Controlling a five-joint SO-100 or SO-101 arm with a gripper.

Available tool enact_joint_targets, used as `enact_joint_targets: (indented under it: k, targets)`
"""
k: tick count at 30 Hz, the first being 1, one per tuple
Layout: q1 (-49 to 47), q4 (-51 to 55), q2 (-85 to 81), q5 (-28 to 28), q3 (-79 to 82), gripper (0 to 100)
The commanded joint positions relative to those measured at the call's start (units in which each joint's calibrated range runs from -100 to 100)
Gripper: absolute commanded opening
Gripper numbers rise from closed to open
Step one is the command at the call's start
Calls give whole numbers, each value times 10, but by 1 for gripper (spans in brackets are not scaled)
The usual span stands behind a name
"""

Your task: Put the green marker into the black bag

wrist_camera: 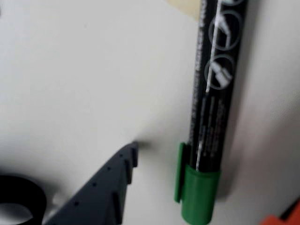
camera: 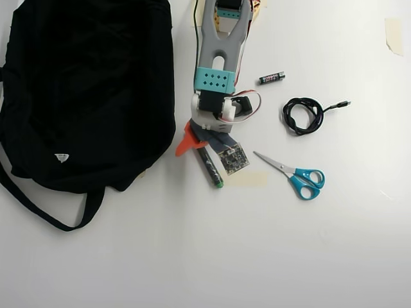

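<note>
The claw [camera: 200, 146] is spread around the green marker [camera: 210, 167] lying on the tabletop [camera: 257, 244], beside the black bag [camera: 83, 90].

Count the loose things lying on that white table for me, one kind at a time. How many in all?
Black bag: 1
Green marker: 1
Scissors with blue handles: 1
Coiled black cable: 1
Small black battery: 1
Black ring: 1
Total: 6, not counting the arm or the bits of tape on the table.
</note>
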Motion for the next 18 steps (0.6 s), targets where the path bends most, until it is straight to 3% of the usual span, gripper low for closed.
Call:
enact_joint_targets:
  k: [1,18]
  targets:
    - [3,8,-2,-2,8,44]
    - [3,14,-3,0,1,29]
